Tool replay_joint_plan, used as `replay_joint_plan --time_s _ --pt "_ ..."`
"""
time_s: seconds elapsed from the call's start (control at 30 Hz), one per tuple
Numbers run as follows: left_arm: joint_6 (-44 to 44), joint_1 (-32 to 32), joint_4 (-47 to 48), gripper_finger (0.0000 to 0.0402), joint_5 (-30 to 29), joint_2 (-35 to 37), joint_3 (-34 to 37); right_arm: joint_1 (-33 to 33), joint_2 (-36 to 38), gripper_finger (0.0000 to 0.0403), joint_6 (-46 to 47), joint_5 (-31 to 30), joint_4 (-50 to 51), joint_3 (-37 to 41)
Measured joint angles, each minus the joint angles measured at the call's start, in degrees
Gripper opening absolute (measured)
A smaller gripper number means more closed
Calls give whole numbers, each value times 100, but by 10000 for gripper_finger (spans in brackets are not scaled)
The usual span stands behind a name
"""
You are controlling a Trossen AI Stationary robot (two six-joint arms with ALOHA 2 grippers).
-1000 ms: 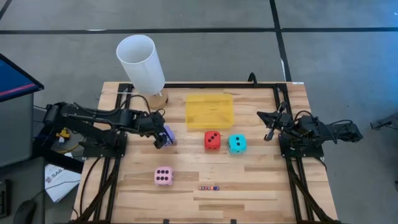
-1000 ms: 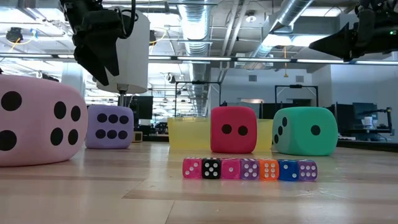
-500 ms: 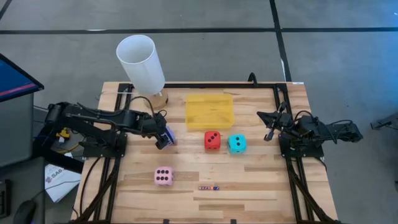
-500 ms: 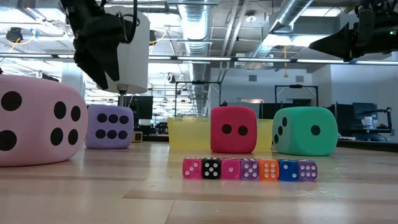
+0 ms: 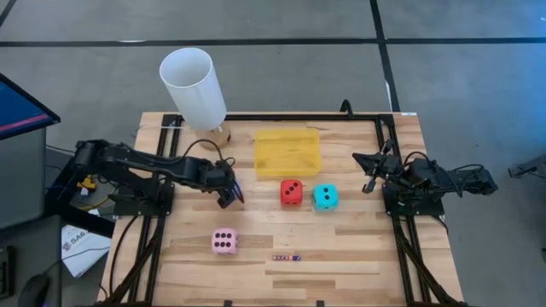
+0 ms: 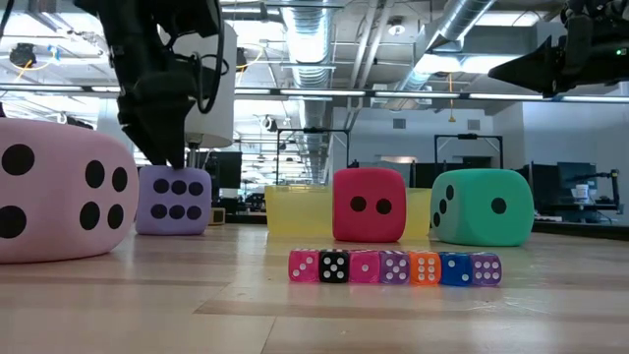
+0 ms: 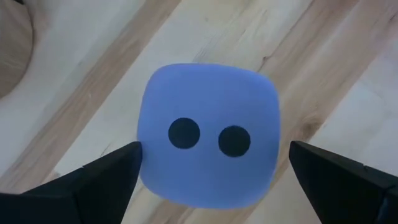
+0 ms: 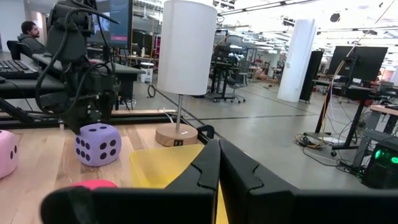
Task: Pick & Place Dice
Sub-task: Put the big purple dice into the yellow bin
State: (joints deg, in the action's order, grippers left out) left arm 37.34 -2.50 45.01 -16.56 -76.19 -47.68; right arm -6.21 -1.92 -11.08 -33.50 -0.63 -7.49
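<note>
The purple die [image 6: 173,200] rests on the table at centre left, its two-pip face [image 7: 208,158] up. My left gripper [image 5: 229,191] is just above it, pointing down and open, with one finger on each side of the die. It also shows in the low view [image 6: 162,138] at the die's top. The red die [image 5: 291,192] and cyan die [image 5: 324,197] sit mid-table. The pink die [image 5: 224,242] sits nearer the front. My right gripper [image 5: 368,183] is shut and empty, raised at the right.
A yellow tray [image 5: 287,152] lies beyond the red die. A white lamp [image 5: 194,89] on a wooden foot stands at the far left. A row of tiny dice [image 5: 287,257] lies near the front edge. A person sits in the room beyond [image 8: 28,30].
My left gripper has gone down, over the purple die. Its open fingers are now at the height of the die's top. The die has stayed where it was.
</note>
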Motion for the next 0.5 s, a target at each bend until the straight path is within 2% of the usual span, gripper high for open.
replay_joint_plan --time_s 0.23,0.5 --pt "-273 5 23 396 -205 -419 -26 -1 1 3 1 0 21 0" --pt "-255 4 17 396 -161 -500 -20 1 1 3 0 0 20 0"
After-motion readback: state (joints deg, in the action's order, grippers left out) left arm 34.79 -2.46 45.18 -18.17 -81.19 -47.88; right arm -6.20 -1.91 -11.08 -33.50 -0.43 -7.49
